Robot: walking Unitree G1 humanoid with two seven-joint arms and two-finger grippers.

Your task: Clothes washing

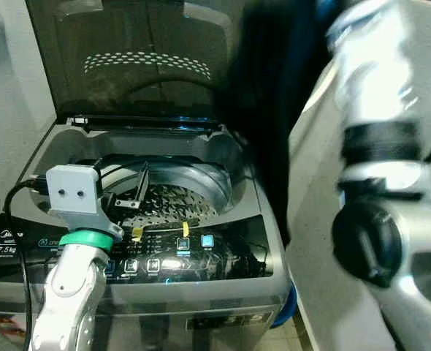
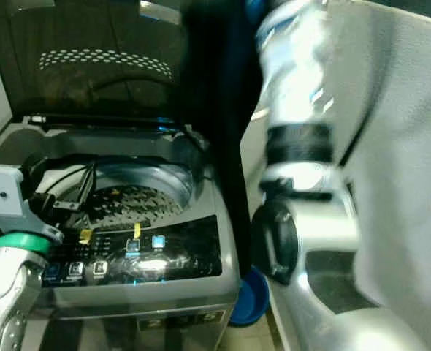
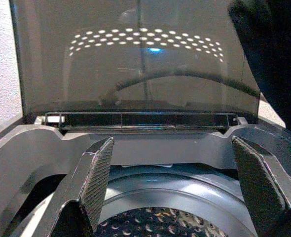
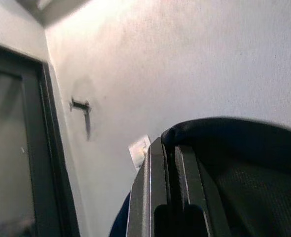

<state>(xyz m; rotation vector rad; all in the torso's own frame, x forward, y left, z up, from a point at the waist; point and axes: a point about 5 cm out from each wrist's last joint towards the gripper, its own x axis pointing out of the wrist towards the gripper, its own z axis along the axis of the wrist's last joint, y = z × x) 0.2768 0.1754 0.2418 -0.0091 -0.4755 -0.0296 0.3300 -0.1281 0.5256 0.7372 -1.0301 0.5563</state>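
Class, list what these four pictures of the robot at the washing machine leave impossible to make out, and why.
- Control panel labels: too small, glare, eye views.
- Dark garment: its kind and bottom end, blurred; the right arm is smeared too.
- Drum floor: cut off by the left wrist view's edge.
- Right gripper jaws look closed; the hold on the garment is unclear.

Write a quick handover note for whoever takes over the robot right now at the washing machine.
Left gripper: jaws open, empty, hovering over the drum opening.
Right gripper: raised high, jaws shut on a dark garment that hangs beside the raised lid.
Washing machine: lid up, no clothes seen in the visible part of the drum.
Done: lid open, garment picked up.
Left: lower the garment into the drum, release it, close the lid, start from the control panel.
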